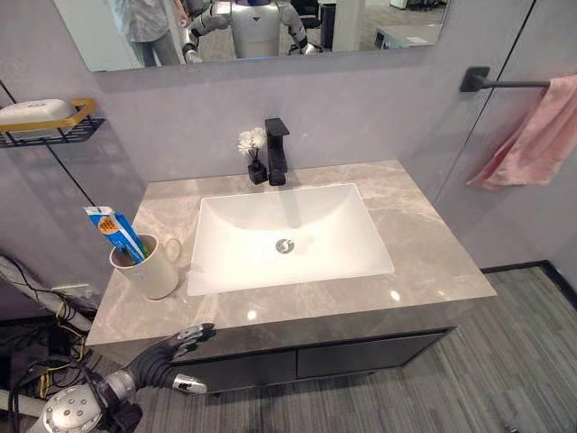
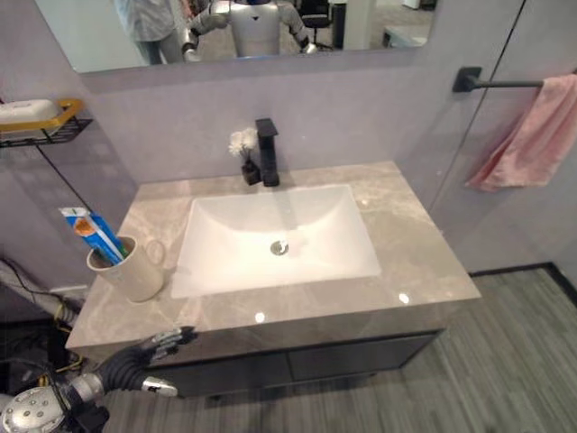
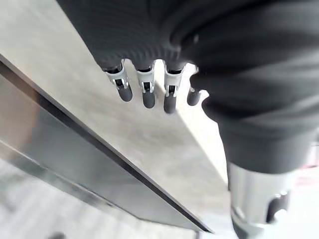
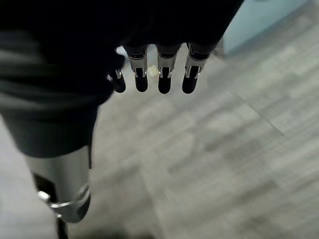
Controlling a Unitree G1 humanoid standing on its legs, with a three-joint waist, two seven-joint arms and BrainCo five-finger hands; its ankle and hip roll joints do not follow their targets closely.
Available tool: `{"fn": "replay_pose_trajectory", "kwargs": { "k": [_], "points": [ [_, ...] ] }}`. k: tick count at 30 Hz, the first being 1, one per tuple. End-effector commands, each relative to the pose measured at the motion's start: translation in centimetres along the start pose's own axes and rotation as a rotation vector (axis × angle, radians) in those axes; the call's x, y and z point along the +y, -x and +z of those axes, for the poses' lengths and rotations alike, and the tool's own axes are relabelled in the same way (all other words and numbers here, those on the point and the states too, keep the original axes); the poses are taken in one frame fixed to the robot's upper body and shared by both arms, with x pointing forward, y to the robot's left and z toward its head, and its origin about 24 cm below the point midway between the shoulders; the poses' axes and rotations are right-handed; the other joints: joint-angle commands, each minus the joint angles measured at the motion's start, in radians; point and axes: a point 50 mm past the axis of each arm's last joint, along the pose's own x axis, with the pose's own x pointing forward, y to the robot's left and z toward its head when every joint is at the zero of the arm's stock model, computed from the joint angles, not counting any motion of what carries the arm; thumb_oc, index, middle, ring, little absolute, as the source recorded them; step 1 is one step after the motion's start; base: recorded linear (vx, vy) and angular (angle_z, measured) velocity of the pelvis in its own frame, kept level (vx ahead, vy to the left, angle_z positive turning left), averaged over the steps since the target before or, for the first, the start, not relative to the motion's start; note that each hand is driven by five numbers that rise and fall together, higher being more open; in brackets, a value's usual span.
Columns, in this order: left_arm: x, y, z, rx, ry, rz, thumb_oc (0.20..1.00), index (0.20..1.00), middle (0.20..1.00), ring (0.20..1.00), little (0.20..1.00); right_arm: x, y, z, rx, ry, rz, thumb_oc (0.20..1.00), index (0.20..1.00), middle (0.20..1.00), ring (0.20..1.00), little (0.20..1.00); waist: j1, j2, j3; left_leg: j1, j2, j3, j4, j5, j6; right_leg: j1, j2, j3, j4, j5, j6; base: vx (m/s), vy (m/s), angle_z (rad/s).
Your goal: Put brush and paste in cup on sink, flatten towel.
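A cream cup (image 1: 153, 269) stands on the marble counter (image 1: 424, 244) left of the white sink basin (image 1: 288, 236). A blue-and-orange toothpaste (image 1: 115, 231) leans in the cup; I cannot make out a brush apart from it. A pink towel (image 1: 532, 135) hangs bunched from a black bar (image 1: 505, 83) on the right wall. My left hand (image 1: 171, 356) hovers at the counter's front edge near the cup, fingers (image 3: 147, 92) relaxed and empty. My right hand (image 4: 159, 79) hangs over the grey floor, fingers straight, holding nothing.
A black faucet (image 1: 276, 149) and a small flower vase (image 1: 255, 161) stand behind the basin. A wall shelf with soap (image 1: 41, 117) sits at the left. The mirror (image 1: 252, 27) reflects a person. Dark cabinet doors (image 1: 361, 354) lie under the counter.
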Motion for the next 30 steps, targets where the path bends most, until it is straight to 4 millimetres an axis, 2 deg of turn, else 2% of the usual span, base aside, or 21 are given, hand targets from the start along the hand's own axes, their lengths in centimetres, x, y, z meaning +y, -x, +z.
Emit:
{"fn": "replay_pose_trajectory", "kwargs": {
  "k": [1, 2, 4, 5, 6, 7, 12, 18, 20, 25, 30],
  "points": [
    [1.3, 0.1, 4.9, -0.272, 0.061, 0.048, 1.000, 1.000, 1.000, 1.000, 1.000, 3.9, 0.1, 4.9, -0.209, 0.199, 0.114, 1.000, 1.000, 1.000, 1.000, 1.000, -0.001, -0.007, 0.029, -0.015, 0.023, -0.012, 0.010, 0.002, 0.002, 0.024, -0.035, -0.029, 0.007, 0.008, 0.046, -0.03, -0.033, 0.21],
    [1.2, 0.3, 5.5, -0.303, 0.086, 0.050, 0.799, 0.799, 0.799, 0.799, 0.799, 5.5, 0.4, 4.5, -0.233, 0.324, 0.174, 1.000, 1.000, 1.000, 1.000, 1.000, 0.001, -0.007, 0.034, -0.012, 0.025, -0.014, 0.010, 0.002, 0.000, 0.029, -0.033, -0.031, 0.007, 0.005, 0.045, -0.03, -0.033, 0.19],
    [1.7, 0.7, 5.9, -0.334, 0.104, 0.094, 0.285, 0.285, 0.285, 0.285, 0.285, 7.3, 1.0, 4.4, -0.290, 0.423, 0.240, 1.000, 1.000, 1.000, 1.000, 1.000, 0.004, -0.008, 0.033, -0.022, 0.025, -0.019, 0.010, 0.011, -0.002, 0.024, -0.032, -0.036, 0.007, 0.006, 0.043, -0.03, -0.029, 0.17],
    [2.0, 1.3, 6.0, -0.345, 0.117, 0.130, 0.200, 0.200, 0.200, 0.200, 0.200, 8.4, 1.6, 4.1, -0.324, 0.479, 0.292, 1.000, 1.000, 1.000, 1.000, 1.000, 0.006, -0.008, 0.033, -0.025, 0.025, -0.026, 0.010, 0.013, -0.003, 0.025, -0.031, -0.042, 0.007, 0.004, 0.042, 0.00, -0.044, 0.14],
    [3.0, 2.4, 5.9, -0.346, 0.080, 0.230, 0.200, 0.200, 0.200, 0.200, 0.200, 9.6, 2.5, 3.8, -0.388, 0.529, 0.356, 1.000, 1.000, 1.000, 1.000, 1.000, 0.015, -0.006, 0.034, -0.030, 0.025, -0.034, 0.010, 0.017, -0.007, 0.029, -0.030, -0.054, 0.007, 0.001, 0.042, 0.00, -0.044, 0.10],
    [3.5, 2.8, 5.7, -0.346, 0.082, 0.282, 0.200, 0.200, 0.200, 0.200, 0.200, 9.9, 2.7, 3.8, -0.398, 0.529, 0.356, 1.000, 1.000, 1.000, 1.000, 1.000, 0.019, -0.005, 0.035, -0.034, 0.025, -0.039, 0.010, 0.021, -0.009, 0.030, -0.030, -0.061, 0.007, 0.000, 0.042, 0.00, -0.040, 0.06],
    [5.3, 3.6, 4.4, -0.337, 0.068, 0.457, 0.200, 0.200, 0.200, 0.200, 0.200, 9.7, 2.6, 4.1, -0.412, 0.496, 0.299, 1.000, 1.000, 1.000, 1.000, 1.000, 0.030, 0.003, 0.051, -0.059, 0.023, -0.062, 0.010, 0.035, -0.013, 0.029, -0.028, -0.090, 0.007, -0.005, 0.038, -0.01, -0.017, 0.26],
    [5.8, 4.0, 3.5, -0.355, 0.101, 0.536, 0.200, 0.200, 0.200, 0.200, 0.200, 9.1, 2.7, 4.5, -0.438, 0.451, 0.258, 1.000, 1.000, 1.000, 1.000, 1.000, 0.033, 0.007, 0.061, -0.058, 0.023, -0.061, 0.010, 0.027, -0.010, 0.026, -0.027, -0.091, 0.007, -0.011, 0.037, 0.03, -0.003, 0.05],
    [5.9, 4.2, 3.4, -0.353, 0.088, 0.550, 0.200, 0.200, 0.200, 0.200, 0.200, 9.0, 2.7, 4.5, -0.443, 0.463, 0.245, 1.000, 1.000, 1.000, 1.000, 1.000, 0.033, 0.007, 0.064, -0.054, 0.021, -0.058, 0.010, 0.023, -0.008, 0.026, -0.027, -0.088, 0.007, -0.013, 0.037, 0.05, 0.010, -0.01],
    [7.5, 4.8, 3.7, -0.382, 0.032, 0.676, 0.200, 0.200, 0.200, 0.200, 0.200, 9.3, 3.2, 6.2, -0.543, 0.570, 0.204, 1.000, 1.000, 1.000, 1.000, 1.000, 0.034, 0.006, 0.083, -0.047, 0.018, -0.035, 0.010, 0.017, -0.004, 0.015, -0.032, -0.069, 0.007, -0.022, 0.036, 0.02, 0.011, -0.06],
    [7.7, 4.9, 3.8, -0.393, 0.029, 0.686, 0.200, 0.200, 0.200, 0.200, 0.200, 9.5, 3.5, 6.5, -0.570, 0.598, 0.230, 1.000, 1.000, 1.000, 1.000, 1.000, 0.032, -0.002, 0.092, -0.042, 0.021, -0.020, 0.010, 0.016, -0.004, 0.006, -0.028, -0.050, 0.007, -0.028, 0.033, 0.03, 0.000, -0.09]
  ]
}}
